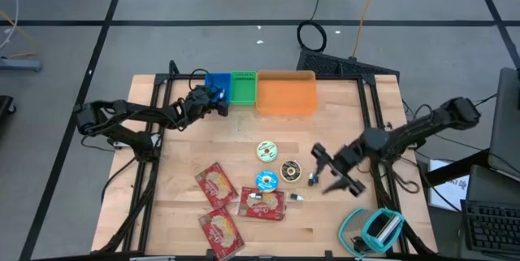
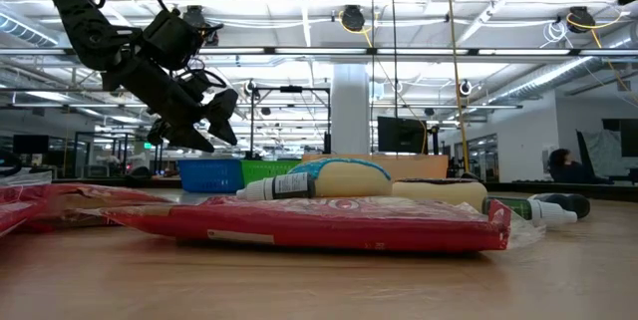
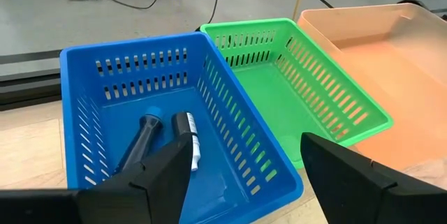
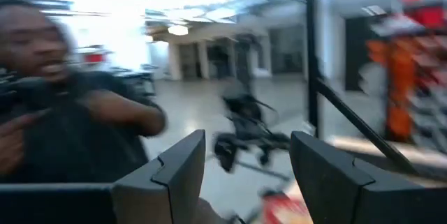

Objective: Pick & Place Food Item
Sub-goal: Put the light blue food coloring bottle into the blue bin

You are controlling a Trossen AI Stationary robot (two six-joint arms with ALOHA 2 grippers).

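Our left gripper (image 1: 221, 103) hangs spread over the blue bin (image 1: 216, 82). Our right gripper (image 1: 331, 173), spread and empty, could bump the snacks (image 1: 267, 152) if it swings low.

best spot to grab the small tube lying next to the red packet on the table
Grip the small tube across its slim body near the middle, coming straight down from above. It lies flat on the table, pointing sideways beside the red packet, so fingers should straddle it front to back. The open right gripper hovers closest.
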